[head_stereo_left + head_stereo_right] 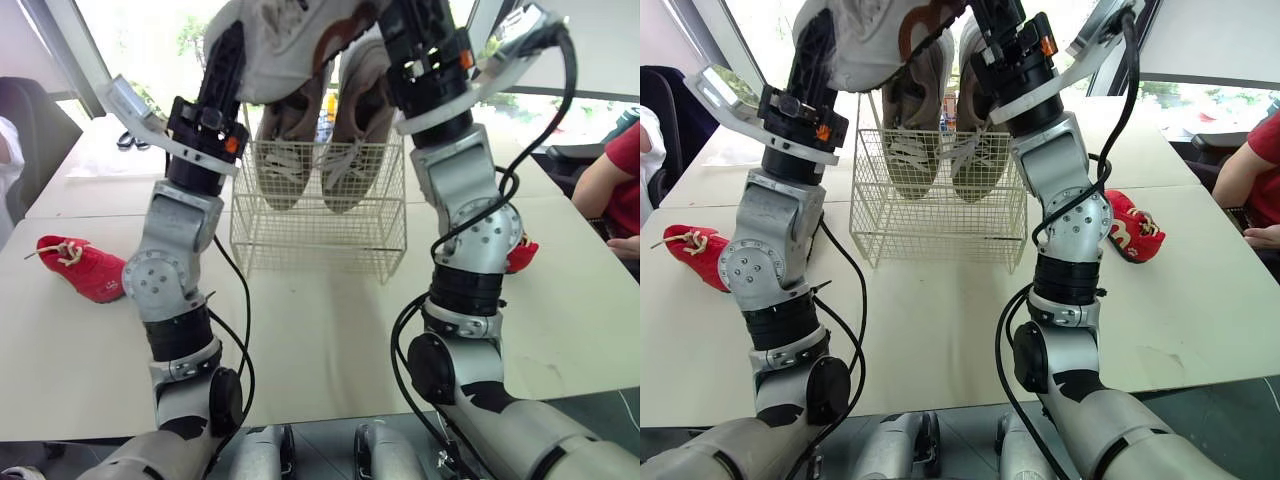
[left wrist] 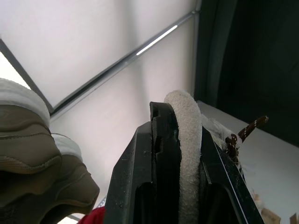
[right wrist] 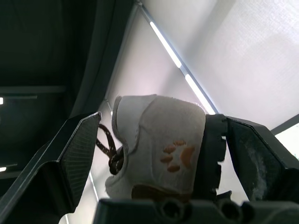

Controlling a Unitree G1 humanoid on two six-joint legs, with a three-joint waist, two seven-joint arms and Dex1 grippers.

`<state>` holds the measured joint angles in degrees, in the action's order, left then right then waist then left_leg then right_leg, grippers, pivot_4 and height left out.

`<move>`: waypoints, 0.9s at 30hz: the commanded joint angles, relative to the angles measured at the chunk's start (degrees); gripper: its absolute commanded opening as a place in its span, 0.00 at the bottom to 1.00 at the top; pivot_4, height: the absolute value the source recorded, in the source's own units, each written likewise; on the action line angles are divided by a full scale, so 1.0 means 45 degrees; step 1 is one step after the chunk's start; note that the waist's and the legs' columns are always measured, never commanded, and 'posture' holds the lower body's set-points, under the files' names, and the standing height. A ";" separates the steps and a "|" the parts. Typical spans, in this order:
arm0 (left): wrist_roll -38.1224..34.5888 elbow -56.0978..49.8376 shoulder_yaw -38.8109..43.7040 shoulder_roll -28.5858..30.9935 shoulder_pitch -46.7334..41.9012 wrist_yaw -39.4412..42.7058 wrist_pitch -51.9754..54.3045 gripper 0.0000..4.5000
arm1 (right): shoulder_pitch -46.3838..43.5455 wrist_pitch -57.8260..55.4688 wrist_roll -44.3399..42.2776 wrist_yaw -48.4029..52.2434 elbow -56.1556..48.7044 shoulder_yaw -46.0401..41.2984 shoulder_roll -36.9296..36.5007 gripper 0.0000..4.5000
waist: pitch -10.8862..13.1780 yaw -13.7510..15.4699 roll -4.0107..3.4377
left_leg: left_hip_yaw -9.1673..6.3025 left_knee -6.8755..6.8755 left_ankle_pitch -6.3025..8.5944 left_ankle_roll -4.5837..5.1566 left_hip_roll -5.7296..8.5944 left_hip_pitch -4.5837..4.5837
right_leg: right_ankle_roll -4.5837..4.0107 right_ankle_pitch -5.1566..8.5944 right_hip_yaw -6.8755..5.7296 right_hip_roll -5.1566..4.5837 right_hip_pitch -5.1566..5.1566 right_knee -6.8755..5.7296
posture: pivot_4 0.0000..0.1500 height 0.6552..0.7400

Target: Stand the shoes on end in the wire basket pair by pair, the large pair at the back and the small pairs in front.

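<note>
Both arms are raised above the white wire basket point(image 1: 320, 235). My left gripper point(image 2: 187, 140) is shut on the fuzzy toe of a small white shoe point(image 2: 189, 126) with brown laces. My right gripper point(image 3: 159, 126) is open around the same white shoe point(image 3: 163, 149), with orange paw prints on its heel. In the head views the white shoe is held up above the basket. A large beige pair point(image 1: 285, 150) point(image 1: 350, 150) stands on end at the back of the basket.
One red shoe point(image 1: 85, 265) lies on the table at the left, another point(image 1: 1130, 225) at the right beside my right arm. A person's arm point(image 1: 610, 190) rests at the table's right edge. A small dark object point(image 1: 130, 140) lies far left.
</note>
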<state>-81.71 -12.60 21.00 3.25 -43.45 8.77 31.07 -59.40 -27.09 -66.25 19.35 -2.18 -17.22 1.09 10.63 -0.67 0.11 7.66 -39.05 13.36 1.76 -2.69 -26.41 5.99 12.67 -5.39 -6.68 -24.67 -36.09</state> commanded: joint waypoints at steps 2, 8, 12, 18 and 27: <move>0.0589 -0.0345 -0.0520 0.0108 0.0102 0.0139 -0.0204 0.06 | -0.0554 0.0108 0.0296 -0.0095 -0.0356 0.0357 -0.0120 0.99 | 0.0000 0.0003 0.0000 | -0.0001 0.0001 0.0000 0.0000 -0.0001 -0.0001 | -0.0001 0.0000 -0.0001 0.0000 -0.0001 0.0000 | 1.00 0.94; 0.0780 -0.0311 -0.0618 0.0135 0.0135 0.0170 -0.0356 0.06 | -0.0549 0.0161 0.0704 -0.0182 -0.0269 0.0449 -0.0088 0.61 | 0.0000 -0.0002 0.0000 | -0.0001 0.0001 0.0000 0.0000 -0.0001 -0.0002 | -0.0001 0.0001 -0.0001 0.0000 -0.0001 0.0003 | 1.00 0.94; 0.0841 -0.0469 -0.0745 0.0303 0.0349 0.0174 -0.0228 0.17 | -0.0523 0.0048 0.0679 -0.0162 -0.0374 0.0513 -0.0058 0.38 | 0.0000 -0.0022 0.0000 | 0.0000 0.0004 0.0001 0.0001 -0.0003 -0.0002 | -0.0001 0.0001 -0.0001 0.0000 -0.0002 0.0004 | 1.00 0.94; 0.1507 -0.1034 -0.0787 0.1532 0.1011 -0.0185 0.0162 0.69 | -0.0854 0.0008 0.0661 0.0031 -0.0367 0.0363 -0.0299 0.38 | 0.0001 -0.0035 -0.0002 | -0.0001 0.0010 0.0013 0.0021 -0.0005 -0.0003 | -0.0002 0.0001 -0.0001 0.0000 -0.0008 0.0003 | 1.00 0.94; 0.1853 -0.3940 -0.0396 0.5602 0.4120 -0.0446 0.2011 0.69 | -0.2855 0.0210 0.2762 0.5931 0.2799 0.0533 -0.5942 0.38 | 0.0005 -0.0020 -0.0006 | -0.0004 0.0025 0.0038 0.0054 -0.0006 -0.0019 | -0.0004 0.0002 0.0002 -0.0010 -0.0030 0.0026 | 1.00 0.94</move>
<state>-72.95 -26.00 17.88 26.67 -25.24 6.71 38.77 -70.72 -27.88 -57.06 39.01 8.51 -15.04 -23.08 10.65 -0.76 0.09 7.63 -38.93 13.60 2.10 -2.74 -26.49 5.96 12.68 -5.37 -6.74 -24.82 -35.97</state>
